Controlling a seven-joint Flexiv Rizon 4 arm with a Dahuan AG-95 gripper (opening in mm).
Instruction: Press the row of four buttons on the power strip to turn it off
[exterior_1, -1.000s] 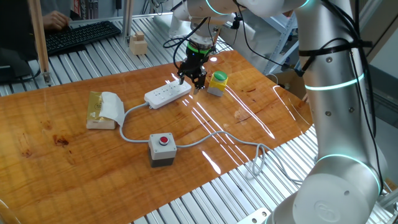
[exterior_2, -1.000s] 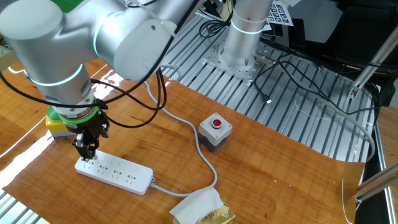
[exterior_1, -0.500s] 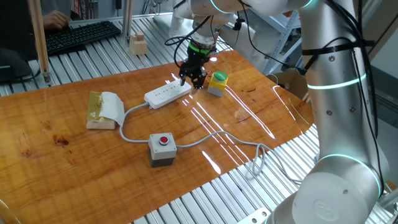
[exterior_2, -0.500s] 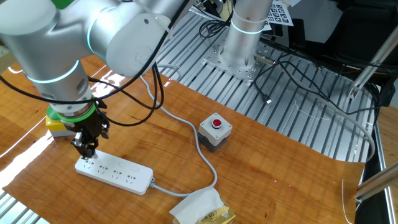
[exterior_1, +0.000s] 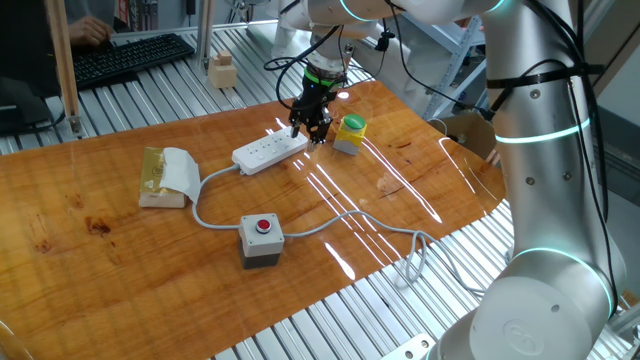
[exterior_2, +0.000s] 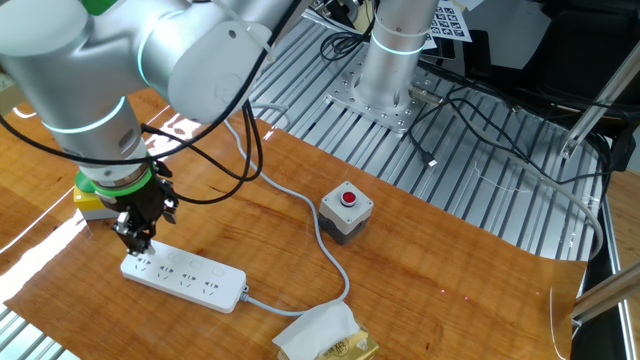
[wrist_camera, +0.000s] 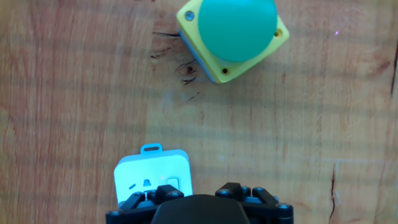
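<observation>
Wooden tabletop (exterior_1: 120, 260) on a slatted metal bench (exterior_2: 480, 190). The power strip (exterior_1: 269, 151) lies mid-table; the gripper (exterior_1: 311, 127) hangs above its end, jaw state indiscernible. A keyboard (exterior_1: 130, 57) lies behind.

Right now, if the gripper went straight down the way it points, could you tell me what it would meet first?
Most likely the end of the power strip nearest the yellow button box. The gripper hangs just above that end, pointing down. The hand view suggests it sits near the strip's edge, so part of it might meet the table instead.
</observation>
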